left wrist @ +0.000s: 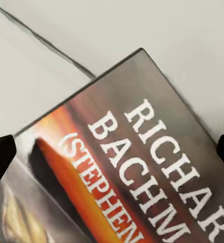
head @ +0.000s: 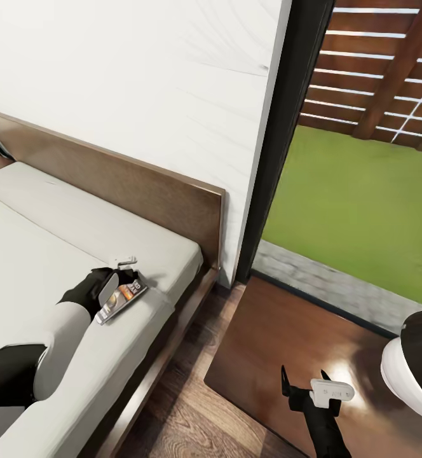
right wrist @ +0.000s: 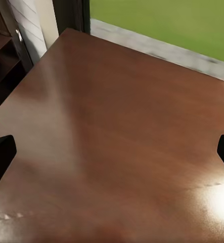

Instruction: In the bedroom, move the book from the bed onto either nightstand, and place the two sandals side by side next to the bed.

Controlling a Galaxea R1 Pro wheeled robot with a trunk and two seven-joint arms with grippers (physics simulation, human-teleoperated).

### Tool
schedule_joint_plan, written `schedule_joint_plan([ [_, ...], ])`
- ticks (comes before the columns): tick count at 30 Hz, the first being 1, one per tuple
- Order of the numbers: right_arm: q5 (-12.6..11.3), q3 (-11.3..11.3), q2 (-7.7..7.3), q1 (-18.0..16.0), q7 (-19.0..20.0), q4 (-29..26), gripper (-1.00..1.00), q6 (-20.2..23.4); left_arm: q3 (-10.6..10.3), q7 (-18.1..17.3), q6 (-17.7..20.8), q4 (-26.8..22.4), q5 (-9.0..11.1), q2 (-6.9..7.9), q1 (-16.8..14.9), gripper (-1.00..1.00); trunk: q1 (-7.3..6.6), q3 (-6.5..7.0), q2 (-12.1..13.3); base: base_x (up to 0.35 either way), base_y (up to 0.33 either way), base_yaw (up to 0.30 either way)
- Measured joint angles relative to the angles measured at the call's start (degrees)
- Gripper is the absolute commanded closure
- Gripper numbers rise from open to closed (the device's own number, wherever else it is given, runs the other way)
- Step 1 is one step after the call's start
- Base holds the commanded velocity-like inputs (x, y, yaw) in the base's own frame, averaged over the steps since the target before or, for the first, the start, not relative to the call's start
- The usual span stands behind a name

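Bed (head: 58,229): mattress carries the book (head: 121,296) near its nightstand-side edge. Nightstand (head: 287,331) beside it, top bare, ready to receive. Left claw (head: 117,280) spread wide astride the book, apparently positioned for pickup. Right claw (head: 306,380) wide, idle above the nightstand.

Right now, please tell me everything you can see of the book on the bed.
The book is a thin paperback with a dark grey cover, an orange band and white lettering; the left wrist view reads "RICHAR", "BACHM" and "(STEPHEN". It lies flat on the pale grey mattress near the bed's edge, on the nightstand's side. The left gripper is right over it with jaws open to either side; whether they touch it I cannot tell.
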Motion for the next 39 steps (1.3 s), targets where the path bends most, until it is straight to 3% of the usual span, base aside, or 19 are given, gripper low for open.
schedule_joint_plan([
  [6,0.0,0.0,0.0,0.0,0.0,0.0,-1.0,0.0,-0.1,0.1,3.2,-5.2,-0.1,-0.03,0.0,-1.0,0.0,0.0,0.0,0.0,0.0,0.0],
  [8,0.0,0.0,0.0,0.0,0.0,0.0,-1.0,0.0,0.0,0.6,9.8,-8.8,-0.2,-0.12,-0.1,-1.0,0.0,0.0,0.0,0.0,0.0,0.0],
  [12,0.0,0.0,0.0,0.0,0.0,0.0,-1.0,0.0,-0.1,1.1,15.0,-11.6,-0.3,-0.22,-0.4,-1.0,0.0,0.0,0.0,0.0,0.0,0.0],
  [19,0.0,0.0,0.0,0.0,0.0,0.0,-1.0,0.0,-0.2,1.1,17.2,-12.4,-0.4,-0.24,-0.9,-1.0,0.0,0.0,0.0,0.0,0.0,0.0],
  [30,0.0,0.0,0.0,0.0,0.0,-0.1,-1.0,0.0,-0.4,1.1,17.1,-13.1,-0.3,-0.26,-1.0,-1.0,0.0,0.0,0.0,0.0,0.0,0.0],
  [39,0.0,0.0,0.0,0.0,0.0,-0.1,-1.0,0.0,-1.0,1.2,16.9,-14.7,-0.3,-0.24,-1.0,-1.0,1.97,-1.61,-3.6,0.0,0.0,0.0],
])
